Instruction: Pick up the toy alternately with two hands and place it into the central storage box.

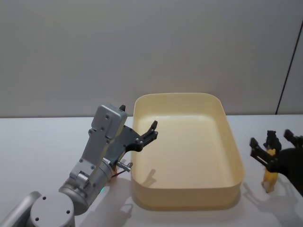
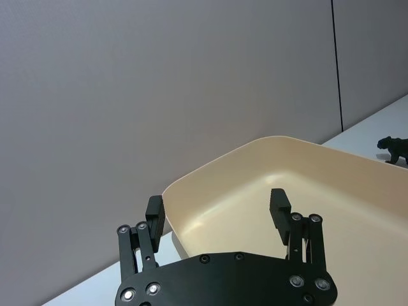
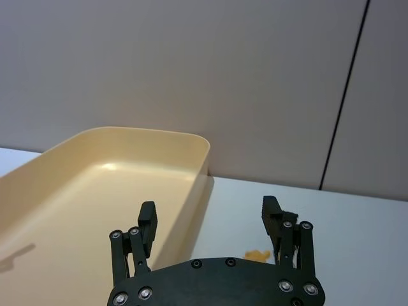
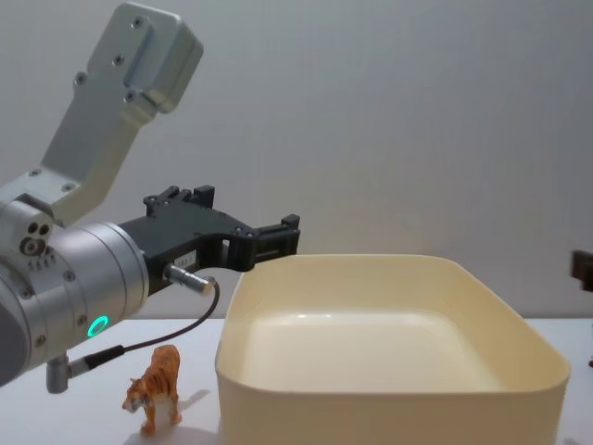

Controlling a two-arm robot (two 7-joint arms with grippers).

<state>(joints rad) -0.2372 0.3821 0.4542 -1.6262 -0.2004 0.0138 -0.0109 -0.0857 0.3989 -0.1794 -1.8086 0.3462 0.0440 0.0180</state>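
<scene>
The central storage box (image 1: 234,156) is a cream-yellow tub in the middle of the white table, also seen in the chest view (image 4: 389,375). My left gripper (image 1: 154,130) hangs open over the box's left wall, with nothing between its fingers (image 2: 155,213). An orange tiger toy (image 4: 156,394) stands on the table left of the box, under the left arm. My right gripper (image 1: 271,142) is open to the right of the box, just above a small yellow toy (image 1: 269,180). That yellow toy (image 3: 258,255) shows low between the open right fingers (image 3: 271,215).
A black animal figure (image 2: 395,148) stands on the table to the right of the box. The left arm's silver body with its green ring light (image 4: 97,325) fills the near left. A grey wall runs behind the table.
</scene>
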